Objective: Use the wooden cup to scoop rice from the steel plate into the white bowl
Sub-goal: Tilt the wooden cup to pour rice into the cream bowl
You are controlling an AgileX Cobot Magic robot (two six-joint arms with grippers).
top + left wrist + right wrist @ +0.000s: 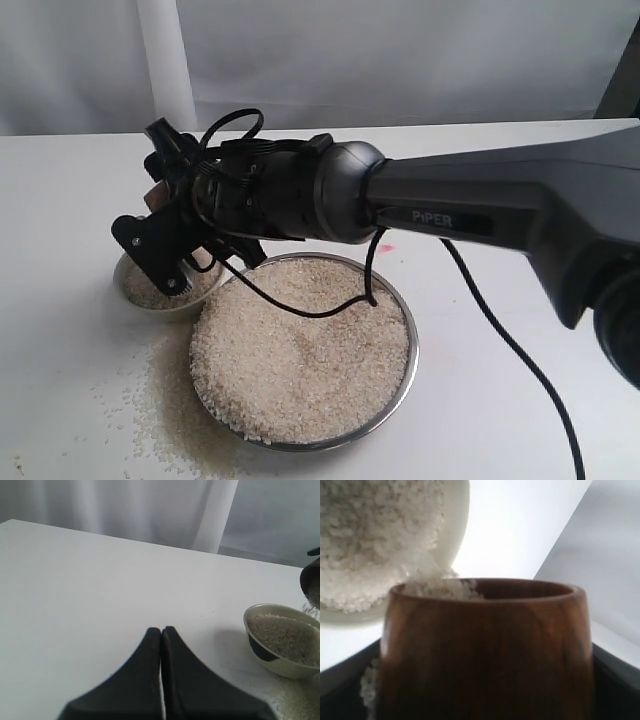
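Observation:
The wooden cup [485, 650] is tipped over the white bowl [456, 525], and rice [427, 577] runs from its lip into the bowl. My right gripper [158, 218] is shut on the cup [154, 193], reaching across above the bowl [165, 311]. The bowl holds a heap of rice [282, 635]. The steel plate [406, 378] lies beside the bowl, piled with rice [300, 350]. My left gripper [161, 630] is shut on nothing, held well above bare table, apart from the bowl [280, 669]. The cup [312, 582] shows at the edge of the left wrist view.
Loose grains [150, 400] are scattered on the white table in front of the bowl and beside the plate. A black cable [500, 330] trails from the right arm [480, 200] across the table right of the plate. A white curtain hangs behind.

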